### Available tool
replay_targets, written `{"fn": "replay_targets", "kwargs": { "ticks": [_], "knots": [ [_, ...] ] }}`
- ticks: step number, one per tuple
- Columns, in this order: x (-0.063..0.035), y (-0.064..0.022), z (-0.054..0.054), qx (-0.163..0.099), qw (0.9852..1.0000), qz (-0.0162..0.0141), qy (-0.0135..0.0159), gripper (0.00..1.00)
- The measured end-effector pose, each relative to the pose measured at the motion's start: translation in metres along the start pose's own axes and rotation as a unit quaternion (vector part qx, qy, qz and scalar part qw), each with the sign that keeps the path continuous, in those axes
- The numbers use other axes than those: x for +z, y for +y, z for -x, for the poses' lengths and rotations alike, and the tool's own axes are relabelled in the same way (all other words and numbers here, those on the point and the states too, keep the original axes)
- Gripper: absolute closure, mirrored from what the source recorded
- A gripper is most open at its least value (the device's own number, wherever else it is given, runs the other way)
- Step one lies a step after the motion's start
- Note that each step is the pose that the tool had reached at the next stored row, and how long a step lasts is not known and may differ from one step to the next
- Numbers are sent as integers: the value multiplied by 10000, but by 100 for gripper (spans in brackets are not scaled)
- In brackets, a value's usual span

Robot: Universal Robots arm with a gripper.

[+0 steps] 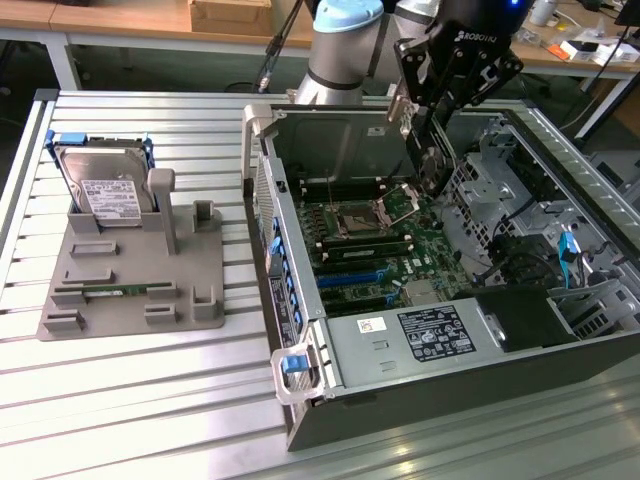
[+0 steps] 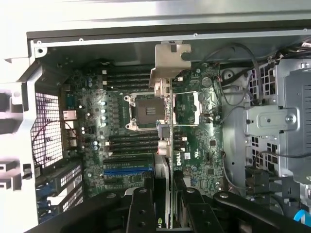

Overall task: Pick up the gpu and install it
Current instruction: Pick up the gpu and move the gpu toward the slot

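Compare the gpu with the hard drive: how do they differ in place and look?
The gpu hangs in the gripper over the motherboard inside the open case; the hard drive stands in the grey stand outside it. The gpu is a thin dark card with a silver bracket; the hard drive is silver, white-labelled, blue-framed. Neither lies flat.

Slatted metal table (image 1: 150,400), ribs running between the exterior view's left and right edges. Two things rest directly on the surface. A grey plastic stand (image 1: 130,300) sits toward the left edge, nearer the far side. An open computer case (image 1: 420,400) lies on its side across the right half, apart from the stand, one corner close to the near edge.
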State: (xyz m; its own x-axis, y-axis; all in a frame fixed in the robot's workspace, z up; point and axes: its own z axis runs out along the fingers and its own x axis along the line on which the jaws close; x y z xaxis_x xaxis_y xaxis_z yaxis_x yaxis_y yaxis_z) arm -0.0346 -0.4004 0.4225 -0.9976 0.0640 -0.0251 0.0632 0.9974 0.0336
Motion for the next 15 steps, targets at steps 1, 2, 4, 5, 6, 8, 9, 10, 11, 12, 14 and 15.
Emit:
{"fn": "replay_targets", "kwargs": {
  "ticks": [1, 2, 4, 5, 6, 8, 9, 10, 11, 12, 14, 15],
  "knots": [
    [16, -6, 21, 0, 10000, 1, 0, 74],
    [26, -20, 37, 0, 10000, 0, 0, 74],
    [43, -50, 70, 0, 10000, -1, 0, 74],
    [54, -69, 98, 0, 10000, 0, 0, 74],
    [62, -76, 128, 0, 10000, 0, -1, 74],
    [72, -79, 164, -1, 10000, -3, 0, 74],
    [79, -82, 189, -1, 10000, -4, 0, 74],
    [82, -84, 205, -2, 10000, -5, 0, 74],
    [84, -84, 205, -2, 10000, -4, 0, 74],
    [84, -84, 206, -2, 10000, -4, 0, 74],
    [84, -84, 207, -2, 10000, -4, 0, 74],
    [84, -84, 208, -2, 10000, -4, 0, 74]
  ]
}}
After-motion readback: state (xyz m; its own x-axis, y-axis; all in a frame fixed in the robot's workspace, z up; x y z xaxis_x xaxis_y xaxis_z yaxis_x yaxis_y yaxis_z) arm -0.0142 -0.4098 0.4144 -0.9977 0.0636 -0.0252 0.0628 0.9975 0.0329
